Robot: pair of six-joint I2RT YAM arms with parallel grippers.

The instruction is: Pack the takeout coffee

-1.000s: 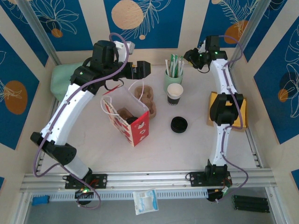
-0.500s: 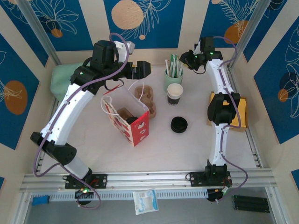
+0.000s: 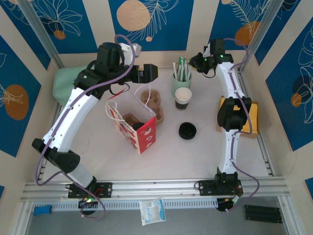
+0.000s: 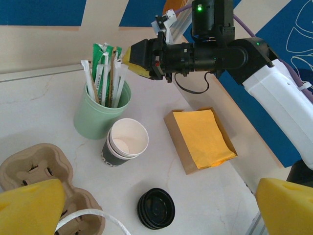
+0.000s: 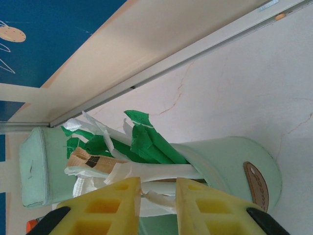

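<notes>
Hovering at 12 o'clock from the red-and-white gift bag (image 3: 142, 132), your left gripper (image 3: 146, 72) has its jaws spread wide. The cardboard cup carrier (image 3: 154, 100) sits just beside the bag at 2 o'clock. Your right gripper (image 5: 156, 193) is at the mint-green cup (image 3: 181, 84) of sticks, fingers a narrow gap apart, a white wrapper (image 5: 146, 186) between them; pinched or not, you cannot tell. The black-sided cup (image 3: 183, 98) stands at its 6 o'clock, the black lid (image 3: 187, 130) flat further along. Brown shape (image 3: 131, 119) inside the bag: coffee cup or not, you cannot tell.

The stick cup (image 4: 100, 115) is mint-green, the lid (image 4: 155, 209) black, the napkin (image 4: 203, 137) yellow.
</notes>
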